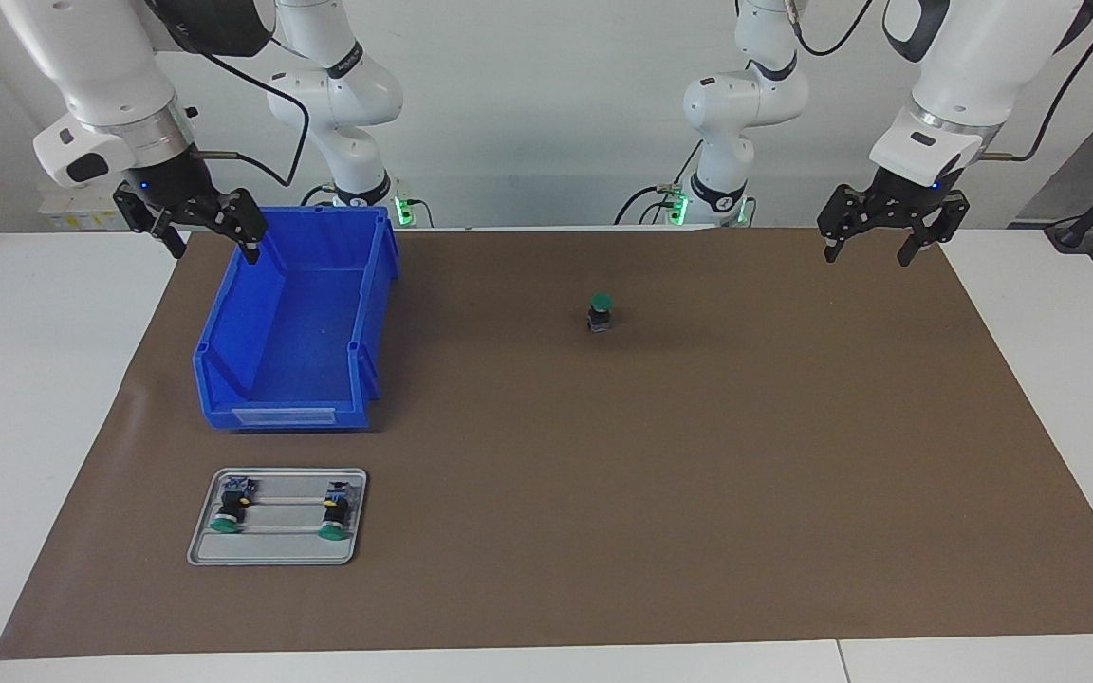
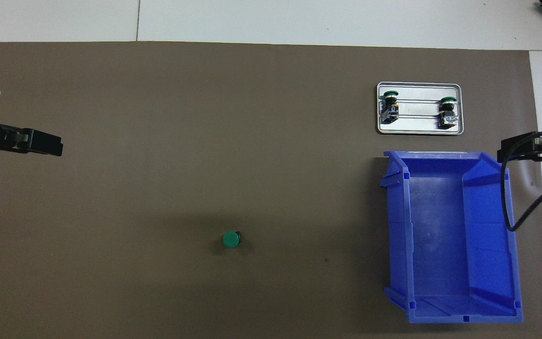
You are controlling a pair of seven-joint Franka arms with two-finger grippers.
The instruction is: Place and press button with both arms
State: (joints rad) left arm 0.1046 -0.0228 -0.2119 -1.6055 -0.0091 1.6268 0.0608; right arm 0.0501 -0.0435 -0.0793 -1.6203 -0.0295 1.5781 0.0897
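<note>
One button (image 1: 600, 311) stands upright on the brown mat, green cap up, near the table's middle; it also shows in the overhead view (image 2: 231, 239). Two more buttons (image 1: 229, 507) (image 1: 336, 510) lie on their sides in a small metal tray (image 1: 281, 547). My right gripper (image 1: 214, 249) hangs open and empty in the air over the blue bin's outer edge. My left gripper (image 1: 867, 256) hangs open and empty in the air over the mat's edge at the left arm's end. Both are well apart from the standing button.
An empty blue bin (image 1: 286, 413) (image 2: 445, 235) sits on the mat toward the right arm's end. The metal tray (image 2: 419, 126) lies just farther from the robots than the bin. The brown mat (image 1: 698, 474) covers most of the white table.
</note>
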